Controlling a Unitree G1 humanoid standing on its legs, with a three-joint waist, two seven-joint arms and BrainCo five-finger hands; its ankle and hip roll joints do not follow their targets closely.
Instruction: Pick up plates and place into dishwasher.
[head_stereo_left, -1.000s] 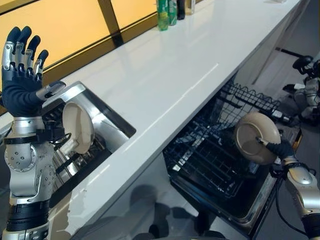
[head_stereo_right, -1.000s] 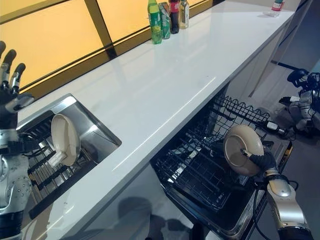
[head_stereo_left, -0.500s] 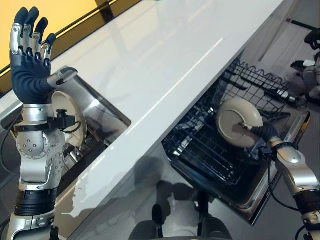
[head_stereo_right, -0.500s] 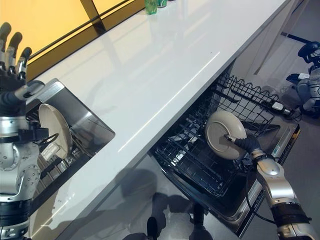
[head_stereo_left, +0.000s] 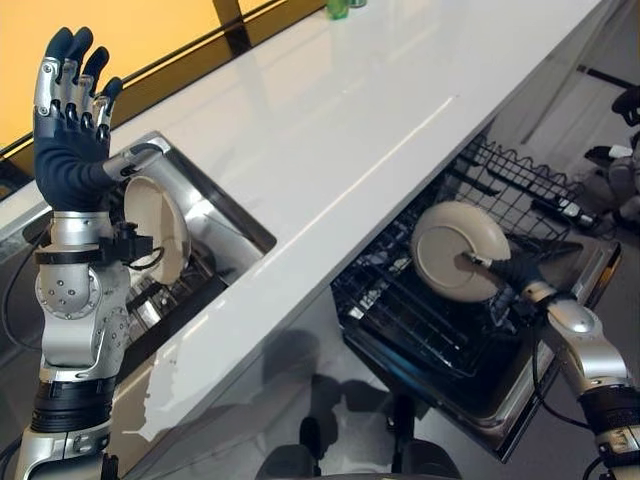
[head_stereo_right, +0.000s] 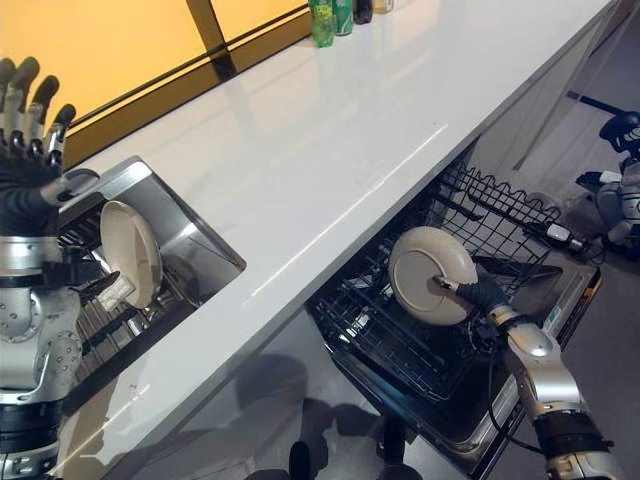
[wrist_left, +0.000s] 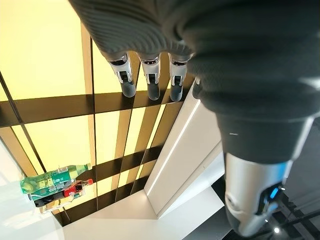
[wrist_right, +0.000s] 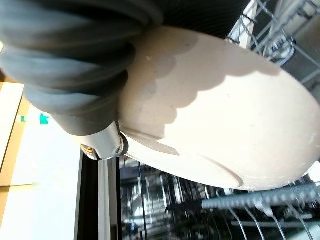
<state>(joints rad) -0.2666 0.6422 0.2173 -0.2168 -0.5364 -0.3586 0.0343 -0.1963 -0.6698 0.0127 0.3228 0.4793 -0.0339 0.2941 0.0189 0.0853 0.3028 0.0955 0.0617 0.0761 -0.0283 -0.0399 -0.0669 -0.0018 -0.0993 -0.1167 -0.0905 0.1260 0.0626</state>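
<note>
Because the beige plate is stiff, glazed and likely slippery and breakable, a pinch at the rim with the thumb across its face looks like the sound hold — and that is how the right hand has it, fingers curled round the plate's edge. It hangs tilted on edge above the black wire rack of the open dishwasher, not yet seated between the tines. It should be light enough for one hand, but a knock against the wires could chip it.

A second beige plate stands on edge in the sink's drying rack, beside the left hand, which is raised with fingers straight and spread, holding nothing.

Against half a second ago, the held plate has moved toward the counter side of the rack, deeper over the basket; the left hand keeps the same raised pose — the camera itself has also shifted.
</note>
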